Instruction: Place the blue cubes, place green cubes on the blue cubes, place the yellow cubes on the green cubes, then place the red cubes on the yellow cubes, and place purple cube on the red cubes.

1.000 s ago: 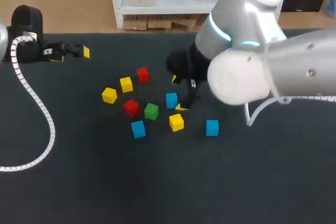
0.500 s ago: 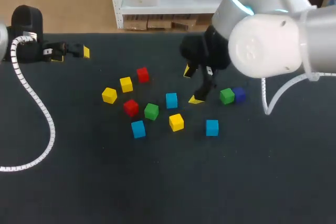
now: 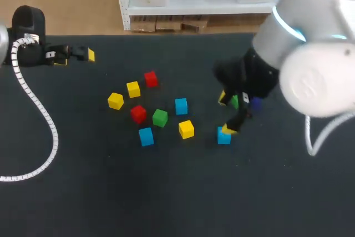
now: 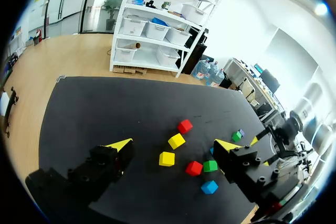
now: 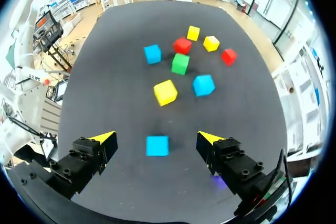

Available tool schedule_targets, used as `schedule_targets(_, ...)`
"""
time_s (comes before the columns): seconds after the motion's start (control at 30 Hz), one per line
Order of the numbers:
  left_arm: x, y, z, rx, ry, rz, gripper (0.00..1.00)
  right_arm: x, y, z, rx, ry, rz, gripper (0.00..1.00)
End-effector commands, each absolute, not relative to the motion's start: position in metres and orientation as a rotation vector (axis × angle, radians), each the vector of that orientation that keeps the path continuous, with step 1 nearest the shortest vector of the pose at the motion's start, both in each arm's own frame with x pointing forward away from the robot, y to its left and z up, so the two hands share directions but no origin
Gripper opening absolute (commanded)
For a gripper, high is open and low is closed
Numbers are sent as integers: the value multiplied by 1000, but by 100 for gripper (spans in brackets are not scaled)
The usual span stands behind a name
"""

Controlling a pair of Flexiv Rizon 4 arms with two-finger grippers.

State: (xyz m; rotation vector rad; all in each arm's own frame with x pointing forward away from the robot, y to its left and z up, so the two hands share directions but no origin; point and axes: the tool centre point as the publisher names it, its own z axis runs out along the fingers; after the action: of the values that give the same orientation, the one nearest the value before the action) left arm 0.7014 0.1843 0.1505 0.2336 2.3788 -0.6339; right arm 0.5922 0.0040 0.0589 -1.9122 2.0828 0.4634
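Loose cubes lie mid-table: red (image 3: 150,78), yellow (image 3: 133,89), yellow (image 3: 115,100), red (image 3: 138,114), green (image 3: 160,117), blue (image 3: 181,106), yellow (image 3: 186,129), blue (image 3: 146,136). To their right, my right gripper (image 3: 226,114) hangs open over a lone blue cube (image 3: 223,136). In the right wrist view this blue cube (image 5: 157,145) lies below, between the open fingers of the gripper (image 5: 157,137), untouched. A second green cube (image 3: 235,101) and a purple cube (image 3: 255,102) peek out beside the right wrist. My left gripper (image 3: 75,58) is open and empty at the far left.
The left arm's white coiled cable (image 3: 39,115) loops over the table's left side. The dark tabletop (image 3: 166,192) stretches bare toward the front. In the left wrist view the left gripper (image 4: 173,144) looks across the table at the cube cluster.
My right arm has swung right and toward the front, from above the cluster's right edge to above the lone blue cube. The green and purple cubes came into sight. The left arm stayed still.
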Motion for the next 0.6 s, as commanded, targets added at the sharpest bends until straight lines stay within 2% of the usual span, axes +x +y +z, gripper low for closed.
schedule_targets(0.03, 701, 184, 150, 233, 2379, -634, 100, 568, -7, 52, -1828, 2076, 365, 100)
schedule_targets(0.6, 701, 184, 150, 233, 2379, -634, 100, 577, -13, 12, -1892, 2071, 376, 100)
